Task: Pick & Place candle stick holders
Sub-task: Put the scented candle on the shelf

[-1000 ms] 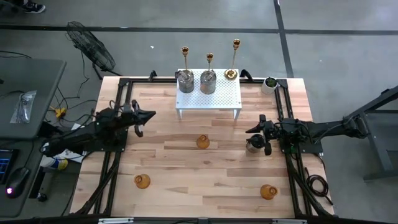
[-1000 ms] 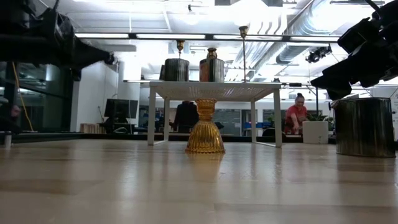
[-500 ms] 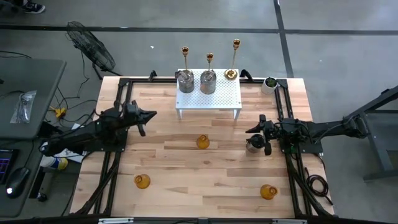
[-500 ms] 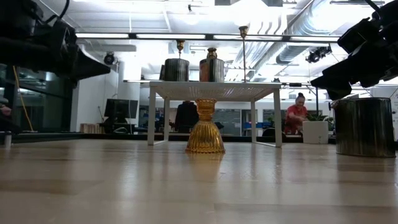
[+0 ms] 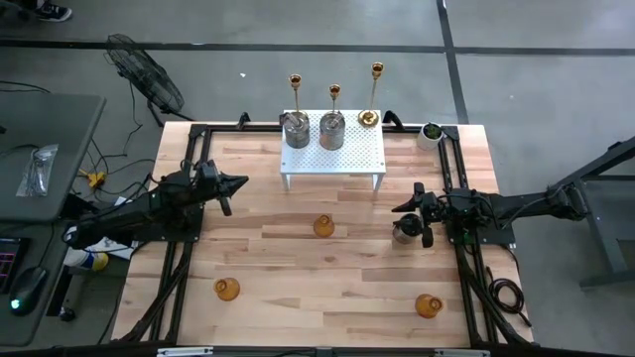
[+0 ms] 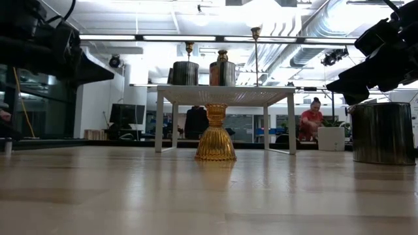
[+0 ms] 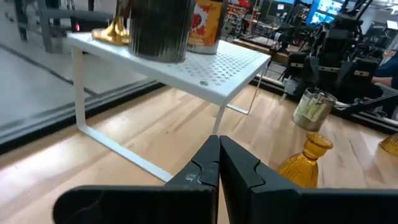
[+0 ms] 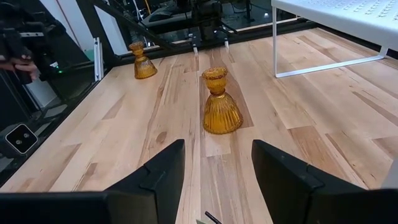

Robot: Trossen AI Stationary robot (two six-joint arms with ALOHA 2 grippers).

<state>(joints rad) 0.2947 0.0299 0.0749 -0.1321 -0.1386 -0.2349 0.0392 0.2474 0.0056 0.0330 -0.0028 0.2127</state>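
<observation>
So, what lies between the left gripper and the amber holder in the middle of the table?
Only bare wood: the high view shows nothing between the left gripper and the middle amber holder.

Rack (image 5: 332,157): at the tabletop's (image 5: 298,268) far middle.
On rack: two jar holders (image 5: 296,130) side by side, one stick holder (image 5: 375,95) at the right corner.
On rack behind jar holders: two stick holders (image 5: 295,83).
Glass holders (image 5: 323,226): one before the rack, two nearer corners.
Plant (image 5: 431,133): far right corner.

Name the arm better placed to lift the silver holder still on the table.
Right: the right gripper is right at the silver holder, fingers apart. The left gripper is shut, across the table.
</observation>
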